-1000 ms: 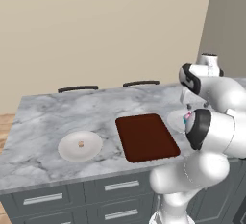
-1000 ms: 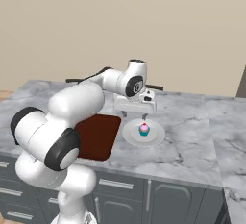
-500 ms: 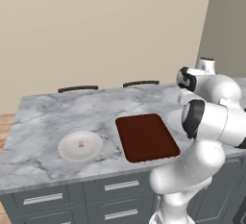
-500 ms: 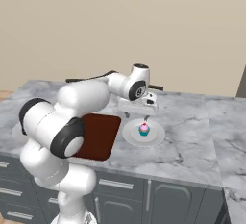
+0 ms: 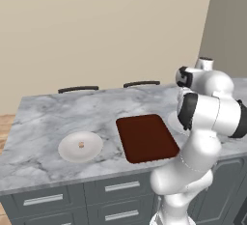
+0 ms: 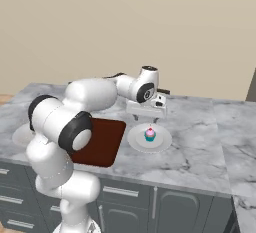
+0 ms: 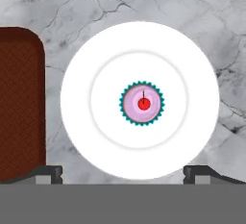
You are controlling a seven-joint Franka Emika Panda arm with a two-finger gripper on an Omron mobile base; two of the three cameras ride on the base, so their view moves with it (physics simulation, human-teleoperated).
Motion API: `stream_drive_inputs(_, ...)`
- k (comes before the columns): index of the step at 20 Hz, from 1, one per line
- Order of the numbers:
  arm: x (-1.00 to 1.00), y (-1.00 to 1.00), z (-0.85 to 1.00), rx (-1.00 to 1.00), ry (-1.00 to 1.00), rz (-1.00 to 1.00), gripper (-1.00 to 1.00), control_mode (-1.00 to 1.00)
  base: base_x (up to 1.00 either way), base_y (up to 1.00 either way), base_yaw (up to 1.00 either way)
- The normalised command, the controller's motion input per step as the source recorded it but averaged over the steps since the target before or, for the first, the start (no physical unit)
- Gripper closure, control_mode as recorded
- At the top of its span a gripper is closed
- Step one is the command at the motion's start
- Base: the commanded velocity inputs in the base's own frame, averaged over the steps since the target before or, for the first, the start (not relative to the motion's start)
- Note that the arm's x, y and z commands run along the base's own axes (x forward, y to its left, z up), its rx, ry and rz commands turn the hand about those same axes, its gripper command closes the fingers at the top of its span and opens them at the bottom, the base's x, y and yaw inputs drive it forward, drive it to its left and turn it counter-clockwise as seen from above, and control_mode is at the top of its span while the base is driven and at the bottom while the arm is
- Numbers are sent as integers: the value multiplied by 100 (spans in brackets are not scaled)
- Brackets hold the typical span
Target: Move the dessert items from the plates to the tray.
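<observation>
In the left base view, the tan morsel point(image 5: 81, 145) is sitting on a plate point(image 5: 91, 152) near the counter's point(image 5: 43, 118) front edge, left of the tray point(image 5: 146, 137).

In the right base view, the gripper point(image 6: 146, 122) is hanging above the cupcake point(image 6: 149, 134) on the second plate point(image 6: 163, 142), right of the tray point(image 6: 102, 142).

In the hand view, the fingertips point(image 7: 47, 172) are standing wide apart, holding nothing; the cupcake point(image 7: 141, 104) is sitting at the plate's point(image 7: 96, 50) centre.

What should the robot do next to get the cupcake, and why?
Probably go forward and a little right while moving down. The gripper hangs open above the cupcake, which sits upright in the middle of its plate, ahead of the fingertips and a little right of their midline in the hand view. Nothing is held yet, and the tray beside the plate has no dessert on it.
</observation>
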Motion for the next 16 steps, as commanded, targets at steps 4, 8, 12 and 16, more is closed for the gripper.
stream_drive_inputs(4, 41, -27, -21, 0, 0, 0, -100, -100, 0, 0, 0)
stream_drive_inputs(8, 30, -22, -11, 0, 0, 0, -100, -100, 0, 0, 0)
stream_drive_inputs(12, 24, -14, -24, 0, 1, 0, -100, -100, 0, 0, 0)
stream_drive_inputs(16, 0, 0, -31, 0, 4, 0, -100, -100, 0, 0, 0)
